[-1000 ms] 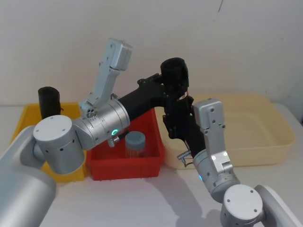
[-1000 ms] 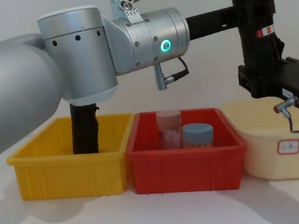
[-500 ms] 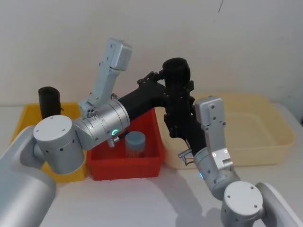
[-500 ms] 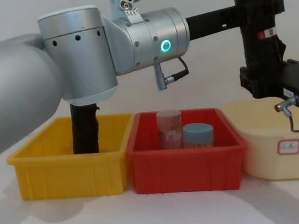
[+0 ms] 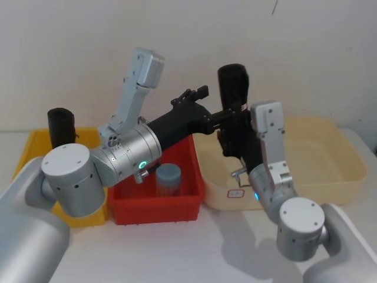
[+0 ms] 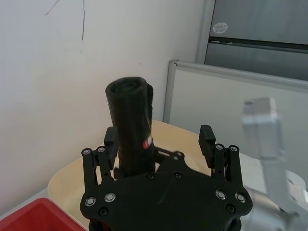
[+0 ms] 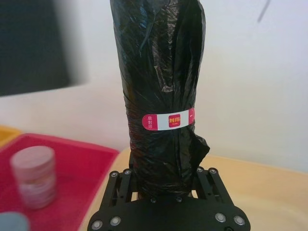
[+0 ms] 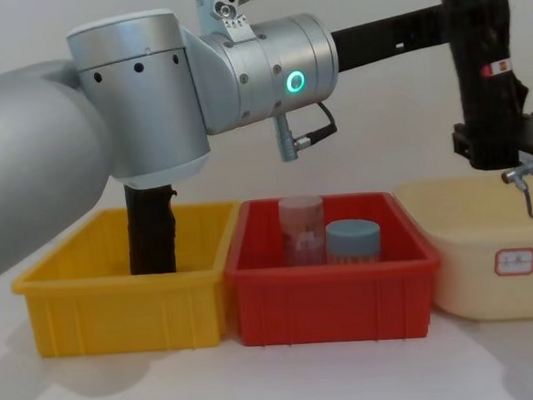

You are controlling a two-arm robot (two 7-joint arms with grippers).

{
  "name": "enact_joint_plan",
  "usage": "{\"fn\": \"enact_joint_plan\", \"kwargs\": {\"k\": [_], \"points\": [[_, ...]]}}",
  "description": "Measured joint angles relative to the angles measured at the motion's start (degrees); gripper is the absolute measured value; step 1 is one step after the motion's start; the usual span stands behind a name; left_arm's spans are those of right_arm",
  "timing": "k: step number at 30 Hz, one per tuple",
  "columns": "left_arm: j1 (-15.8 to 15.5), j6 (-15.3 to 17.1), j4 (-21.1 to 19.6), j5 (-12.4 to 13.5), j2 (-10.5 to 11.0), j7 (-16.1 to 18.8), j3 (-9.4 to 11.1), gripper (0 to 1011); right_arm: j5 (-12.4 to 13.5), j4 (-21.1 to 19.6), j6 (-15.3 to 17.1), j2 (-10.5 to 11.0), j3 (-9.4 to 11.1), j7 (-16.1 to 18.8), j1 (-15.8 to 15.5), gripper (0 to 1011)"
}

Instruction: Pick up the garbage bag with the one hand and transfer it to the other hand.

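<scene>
— Where was the garbage bag (image 5: 234,88) when we looked?

— Upright in the air above the cream tub (image 5: 318,191), with its lower end clamped in the right hand (image 7: 163,179). In the right wrist view we saw fingers pressed against both sides of the roll and the red-and-white sticker (image 7: 168,119) facing us.

— And the left hand (image 6: 160,139)?

— Spread wide, gripping nothing. In its wrist view the roll rose just past one finger (image 6: 111,138), and we could not tell whether they touched.

— What did the chest view add?

— The side: a white label (image 8: 514,260) on the tub's wall, a pink jar (image 8: 302,227) and a blue-lidded jar (image 8: 353,241) in the red bin (image 8: 332,291), and a plain black roll (image 8: 150,231) standing in the yellow bin (image 8: 119,311).

— The surroundings?

— We noted a white worktop (image 8: 261,383) and a white wall (image 5: 294,35). From the left wrist we also saw a grey cabinet (image 6: 260,43) behind a pale partition (image 6: 231,110).
</scene>
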Motion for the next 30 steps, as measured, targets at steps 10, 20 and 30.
{"fn": "enact_joint_plan", "kwargs": {"k": [10,20,30], "points": [[0.00,0.00,0.00,0.00,0.00,0.00,0.00,1001,0.80,6.76,0.85,-0.23,3.68,-1.63,5.64,545],[0.00,-0.01,0.00,0.00,0.00,0.00,0.00,1001,2.21,11.49,0.86,1.25,8.29,-2.63,9.33,546],[0.00,-0.01,0.00,0.00,0.00,0.00,0.00,1001,2.73,12.55,1.25,2.34,10.29,-2.06,9.94,769]]}}
